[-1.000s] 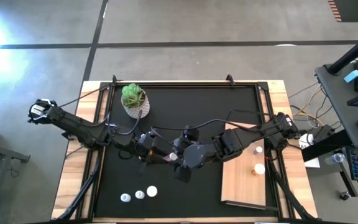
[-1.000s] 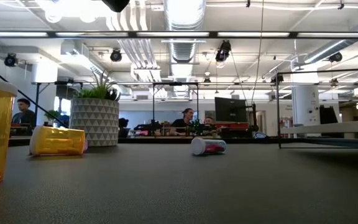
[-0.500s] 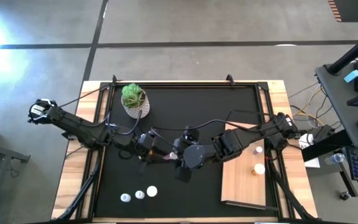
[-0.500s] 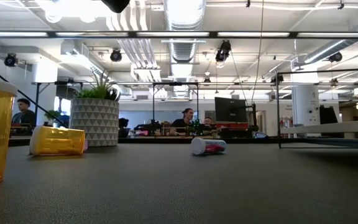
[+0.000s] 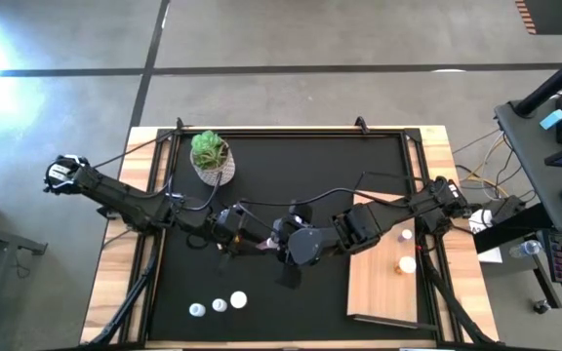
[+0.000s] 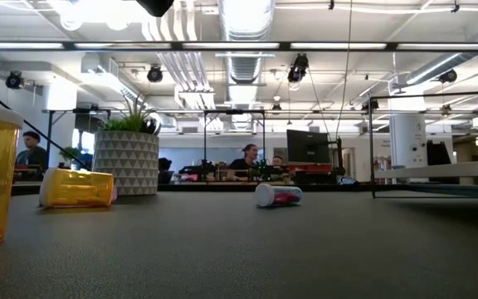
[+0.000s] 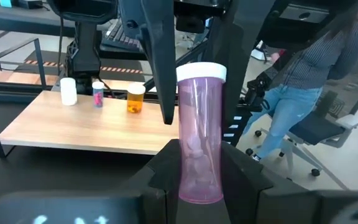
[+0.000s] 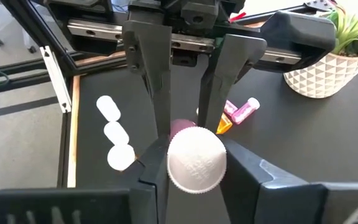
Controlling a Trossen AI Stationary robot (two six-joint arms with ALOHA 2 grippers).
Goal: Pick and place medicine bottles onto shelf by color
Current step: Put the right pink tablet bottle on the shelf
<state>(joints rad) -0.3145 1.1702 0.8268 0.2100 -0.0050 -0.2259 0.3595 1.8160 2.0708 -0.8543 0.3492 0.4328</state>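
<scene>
From above, we see both grippers meet over the middle of the black mat [image 5: 291, 185], the left gripper [image 5: 261, 244] and right gripper [image 5: 283, 246] both clamped on one pink bottle [image 5: 270, 246]. The shelf [image 5: 383, 292] lies along the mat's right edge.

In the left wrist view, we see that pink bottle [image 7: 200, 134] upright between the fingers.

In the right wrist view, its white cap [image 8: 196, 159] sits between closed jaws.
</scene>
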